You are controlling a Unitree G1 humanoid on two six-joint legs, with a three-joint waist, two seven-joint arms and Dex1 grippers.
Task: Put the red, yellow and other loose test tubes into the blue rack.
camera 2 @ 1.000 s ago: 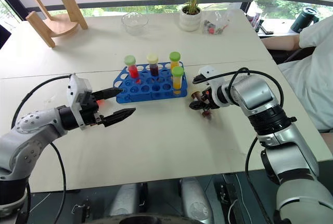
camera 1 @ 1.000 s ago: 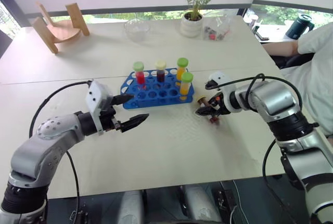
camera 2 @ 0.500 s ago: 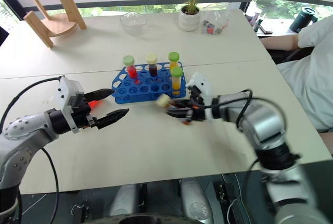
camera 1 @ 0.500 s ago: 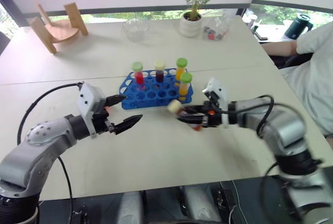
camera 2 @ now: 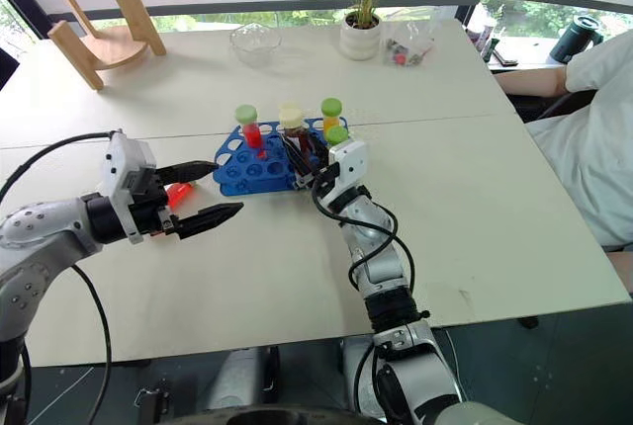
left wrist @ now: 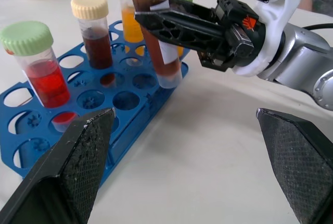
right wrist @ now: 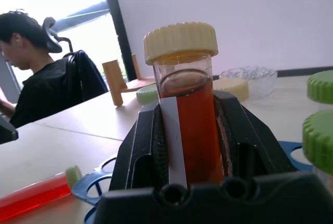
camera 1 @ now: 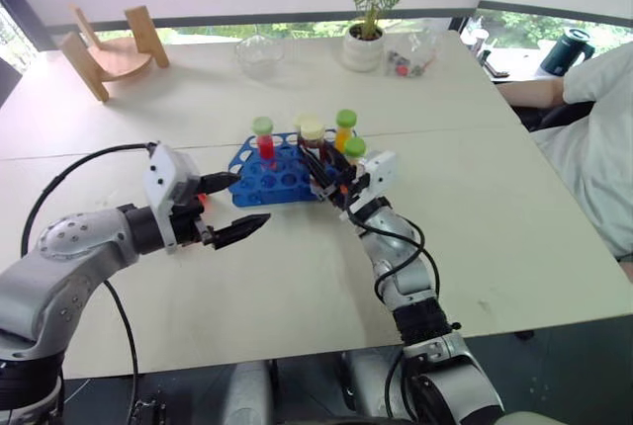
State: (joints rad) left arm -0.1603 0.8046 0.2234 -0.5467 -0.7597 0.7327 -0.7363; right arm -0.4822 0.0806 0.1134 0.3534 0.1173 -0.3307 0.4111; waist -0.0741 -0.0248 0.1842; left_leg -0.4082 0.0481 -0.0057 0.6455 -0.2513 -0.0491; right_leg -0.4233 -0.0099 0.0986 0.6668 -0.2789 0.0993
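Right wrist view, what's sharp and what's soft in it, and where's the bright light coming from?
In the right wrist view the brown test tube in the right gripper is sharp, while the wooden stand and the person behind are soft; bright daylight comes through the window behind that person. In the left eye view the window strip along the table's far edge is similarly bright.

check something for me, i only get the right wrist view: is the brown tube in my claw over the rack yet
Observer: Yes. In the left wrist view the brown tube, gripped by the right claw, has its tip above the edge row of holes in the blue rack, not yet down in one.
Operator: ok and where's the other claw
Observer: The left claw is open and empty, off the rack's left end, by the loose red tube lying on the table.
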